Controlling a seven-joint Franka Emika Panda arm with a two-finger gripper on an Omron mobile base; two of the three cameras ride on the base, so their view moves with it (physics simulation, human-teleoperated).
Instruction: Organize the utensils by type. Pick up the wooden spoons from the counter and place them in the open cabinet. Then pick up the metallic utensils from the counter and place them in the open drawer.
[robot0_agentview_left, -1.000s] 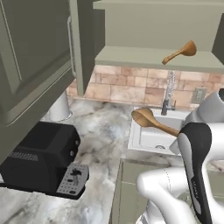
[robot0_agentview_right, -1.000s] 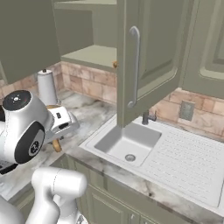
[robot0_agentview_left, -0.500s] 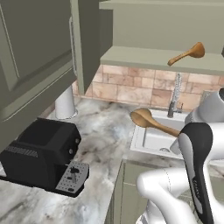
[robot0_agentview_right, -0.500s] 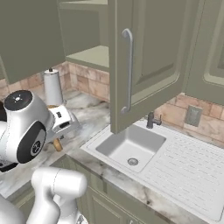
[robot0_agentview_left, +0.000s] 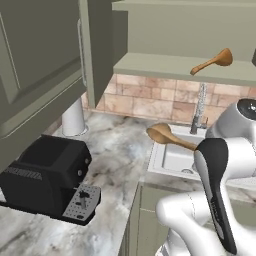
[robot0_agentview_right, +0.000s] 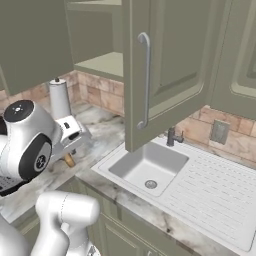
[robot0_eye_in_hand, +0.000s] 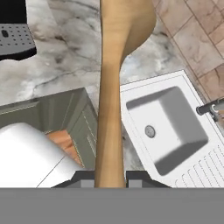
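Marbled counter (robot0_agentview_left: 117, 150) runs under the open cabinet (robot0_agentview_left: 165, 67), where one wooden spoon (robot0_agentview_left: 212, 61) lies on the shelf. The jaws are closed narrowly on the handle of a second spoon (robot0_eye_in_hand: 114, 87), held in the air with its bowl over the counter beside the sink (robot0_agentview_right: 147, 167), left of the faucet (robot0_agentview_left: 199, 110).
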